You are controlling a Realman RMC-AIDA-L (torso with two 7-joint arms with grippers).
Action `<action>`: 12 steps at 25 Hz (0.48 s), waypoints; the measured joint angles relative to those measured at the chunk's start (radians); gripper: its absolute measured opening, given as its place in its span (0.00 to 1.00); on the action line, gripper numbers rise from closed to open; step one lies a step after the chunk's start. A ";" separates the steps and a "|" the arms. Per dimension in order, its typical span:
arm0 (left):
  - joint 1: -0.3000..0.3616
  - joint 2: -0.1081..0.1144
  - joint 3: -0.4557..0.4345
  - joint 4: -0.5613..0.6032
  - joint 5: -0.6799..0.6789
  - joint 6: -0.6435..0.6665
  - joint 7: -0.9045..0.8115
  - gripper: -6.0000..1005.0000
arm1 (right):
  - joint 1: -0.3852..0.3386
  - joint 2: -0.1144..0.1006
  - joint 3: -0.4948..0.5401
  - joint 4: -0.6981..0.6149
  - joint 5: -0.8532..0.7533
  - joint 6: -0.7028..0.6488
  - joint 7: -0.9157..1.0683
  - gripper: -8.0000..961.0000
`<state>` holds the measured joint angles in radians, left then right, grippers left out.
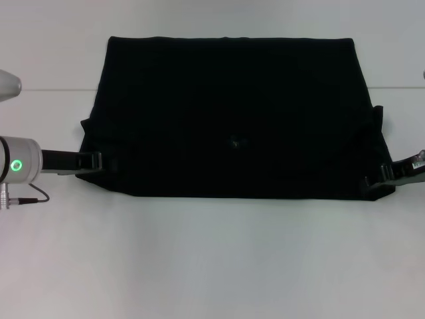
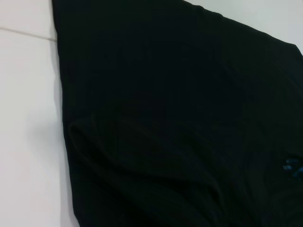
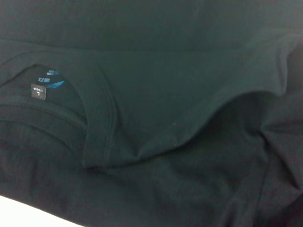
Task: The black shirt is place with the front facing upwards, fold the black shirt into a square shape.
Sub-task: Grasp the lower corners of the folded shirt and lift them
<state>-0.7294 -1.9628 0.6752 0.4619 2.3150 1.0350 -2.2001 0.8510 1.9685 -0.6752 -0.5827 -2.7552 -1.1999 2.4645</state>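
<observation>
The black shirt (image 1: 232, 100) lies spread wide across the white table, folded over itself into a broad flat shape with a straight near edge. A small mark from the neck label (image 1: 236, 141) shows near its middle. My left gripper (image 1: 93, 161) reaches in from the left and sits at the shirt's near left corner, against the cloth. At the near right corner my right gripper (image 1: 375, 181) meets the cloth. The left wrist view is filled by the shirt (image 2: 165, 118) and its side edge. In the right wrist view the shirt (image 3: 199, 85) shows its ribbed neckline (image 3: 102, 118) and the blue label (image 3: 40, 91).
The white table (image 1: 212, 266) runs wide in front of the shirt, with a thin seam line (image 1: 53, 90) crossing behind. My left arm's silver wrist with a green light (image 1: 16, 165) and a thin cable (image 1: 33, 196) lie at the left edge.
</observation>
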 joint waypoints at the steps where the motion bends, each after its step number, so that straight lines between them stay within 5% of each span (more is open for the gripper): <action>1: 0.000 0.000 0.001 0.000 0.000 0.002 -0.001 0.08 | -0.001 0.000 0.000 -0.001 0.000 -0.001 0.000 0.62; 12: -0.004 0.035 0.003 -0.002 0.006 0.149 -0.019 0.09 | -0.006 -0.034 0.001 -0.017 0.003 -0.081 -0.015 0.14</action>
<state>-0.7333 -1.9274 0.6781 0.4603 2.3206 1.1838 -2.2195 0.8448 1.9343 -0.6744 -0.5996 -2.7518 -1.2808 2.4495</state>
